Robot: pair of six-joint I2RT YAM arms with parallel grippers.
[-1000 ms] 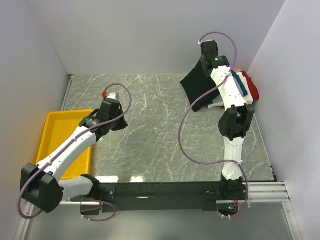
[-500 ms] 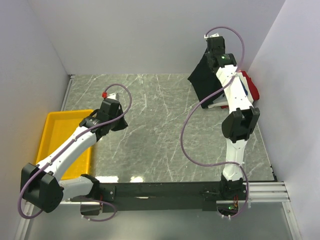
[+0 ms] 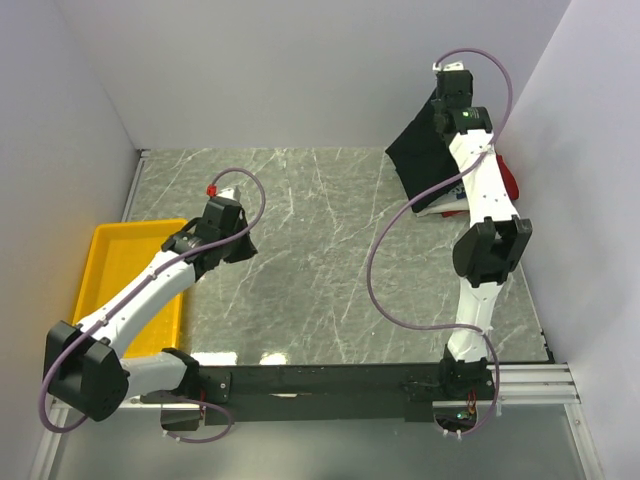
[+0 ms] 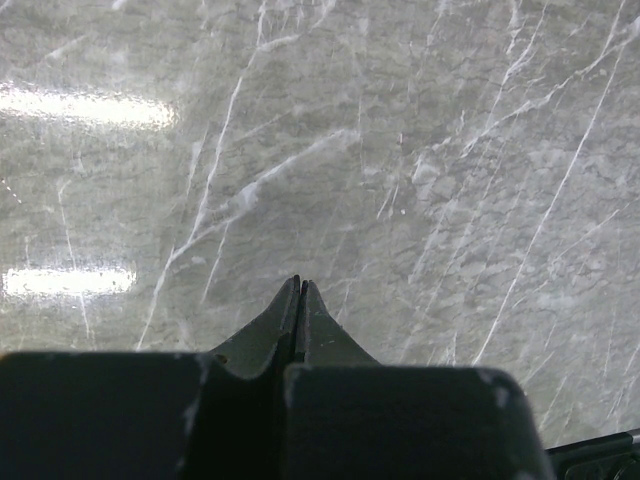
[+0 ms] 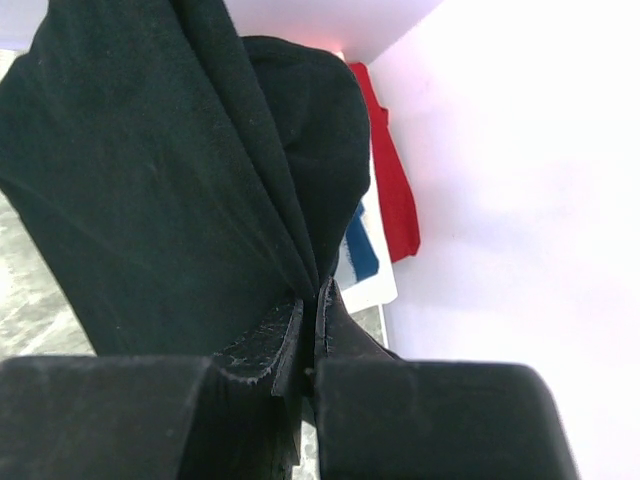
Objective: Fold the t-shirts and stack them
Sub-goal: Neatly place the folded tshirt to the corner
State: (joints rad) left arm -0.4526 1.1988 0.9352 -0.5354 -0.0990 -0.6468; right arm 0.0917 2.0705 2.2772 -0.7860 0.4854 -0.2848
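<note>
Task nearly done: black t-shirt (image 3: 422,150) hangs folded at far right above worktop (image 3: 320,260), right claw (image 5: 310,300) clamped on it; red tee (image 5: 392,185), blue tee (image 5: 360,255), white tee (image 5: 372,288) stacked below, folded; left claw (image 4: 299,290) closed, empty.

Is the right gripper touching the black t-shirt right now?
Touching. The right wrist view shows the right gripper with its fingers shut on a fold of the black t-shirt, cloth pinched between them.

Bright even light, two white glare streaks on the surface (image 4: 450,150) left of the fingers (image 4: 285,322) — fingers themselves dark, slightly soft.
</note>
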